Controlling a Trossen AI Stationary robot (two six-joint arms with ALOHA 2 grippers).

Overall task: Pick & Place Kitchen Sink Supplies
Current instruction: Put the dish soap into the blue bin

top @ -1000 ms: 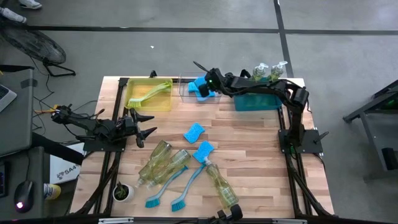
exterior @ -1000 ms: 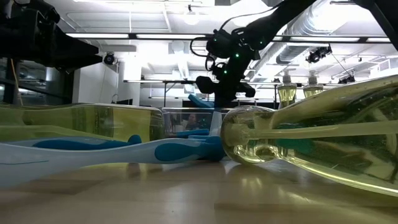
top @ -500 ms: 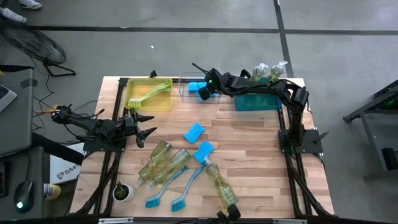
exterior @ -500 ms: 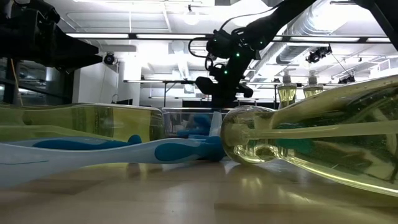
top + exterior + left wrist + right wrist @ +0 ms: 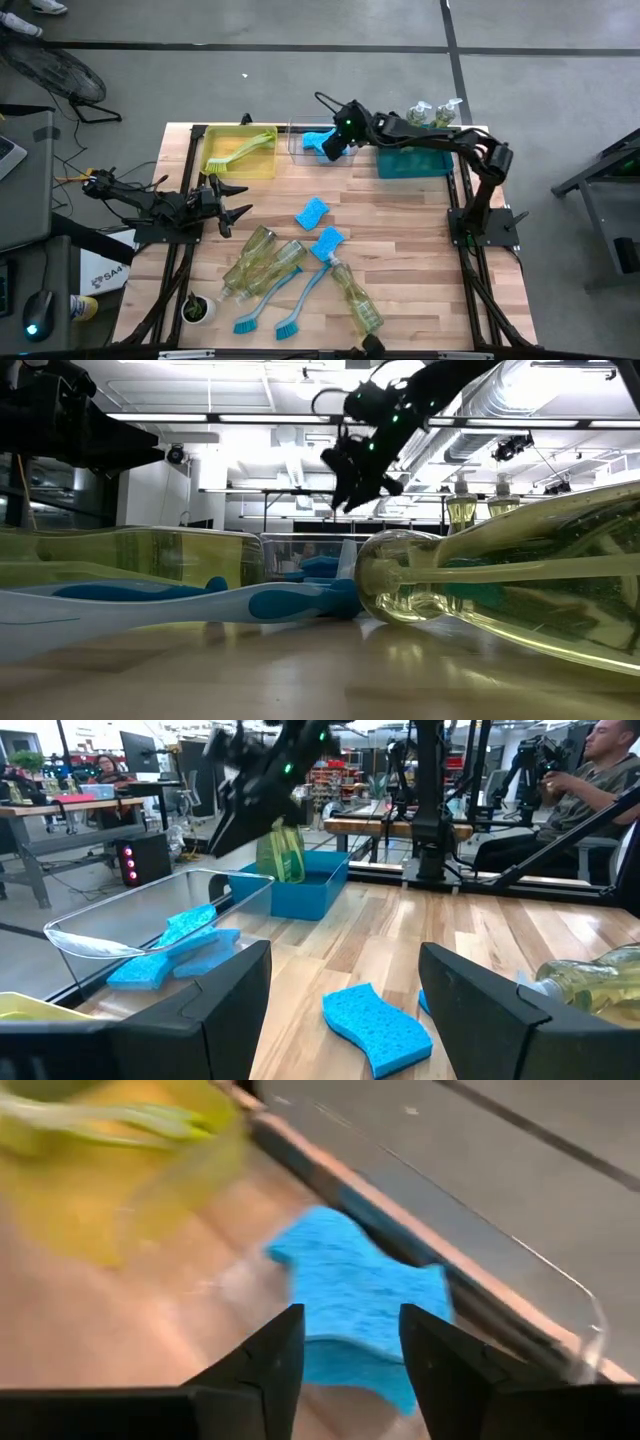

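Observation:
My right gripper [image 5: 338, 133] hovers open and empty above the clear bin [image 5: 298, 140] at the table's far side; its wrist view [image 5: 350, 1370] looks down on a light-blue sponge [image 5: 365, 1295] lying flat in that bin. Two more sponges [image 5: 312, 211] [image 5: 327, 242] lie flat mid-table. Three clear yellow-green soap bottles [image 5: 255, 256] [image 5: 278, 262] [image 5: 358, 300] lie on their sides near the front, with two blue dish brushes [image 5: 300, 290] [image 5: 255, 305] beside them. My left gripper [image 5: 236, 200] waits open at the table's left side.
A yellow bin [image 5: 215, 165] at the far left holds a yellow-green brush [image 5: 242, 148]. A teal bin [image 5: 412, 163] at the far right holds two upright soap bottles [image 5: 432, 115]. A small potted plant [image 5: 198, 308] stands at the front left corner. People sit in the room beyond [image 5: 610, 760].
A light-blue sponge that hung below my right gripper has fallen into the clear bin and lies there. My right gripper has then gone up and a little toward the table's right edge, tipping as it rose.

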